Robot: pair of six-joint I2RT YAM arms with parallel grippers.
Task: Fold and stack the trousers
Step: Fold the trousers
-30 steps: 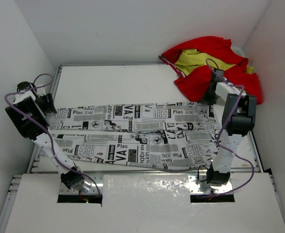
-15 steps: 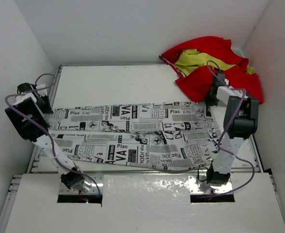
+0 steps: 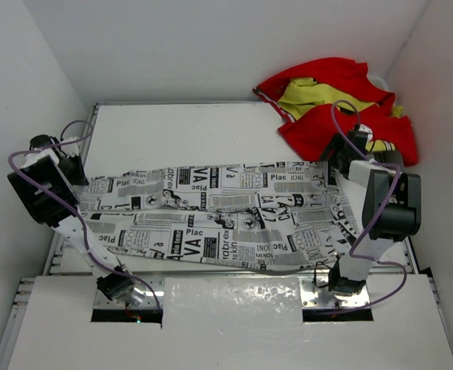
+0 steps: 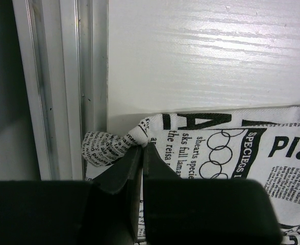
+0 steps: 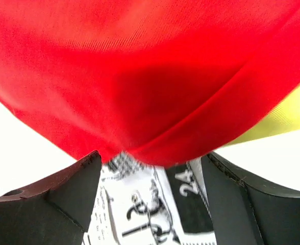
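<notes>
Top external view shows the trousers (image 3: 219, 216) stretched long across the middle of the frame, lying flat on the white counter (image 3: 188, 135). The black-and-white newsprint pattern faces up. Their left end reaches the left claw (image 3: 74, 166) at the left edge of the frame, and their right end lies under the right claw (image 3: 342, 146) at the right.

Left wrist view is closer in. The left claw (image 4: 142, 150) is closed, its two dark fingers (image 4: 122, 171) pressed together on a small bunched corner of the trousers (image 4: 216, 148). That corner sits low in the frame, just beside the aluminium rail (image 4: 63, 87) that runs down the left side. The rest of the printed cloth spreads off to the lower right, and bare counter (image 4: 206, 51) fills the top.

Right wrist view shows the right claw (image 5: 151, 162) with its fingers (image 5: 71, 189) standing wide apart, gripping nothing. A strip of the trousers (image 5: 140, 204) lies between them at the bottom of the frame. A red cloth (image 5: 140, 66) fills the upper part of that view, with a patch of yellow at the right edge.

From above, that red and yellow cloth (image 3: 327, 100) is a heap in the upper right of the frame, and its near edge meets the right end of the trousers. Purple cables (image 3: 34, 181) loop along both arms.
</notes>
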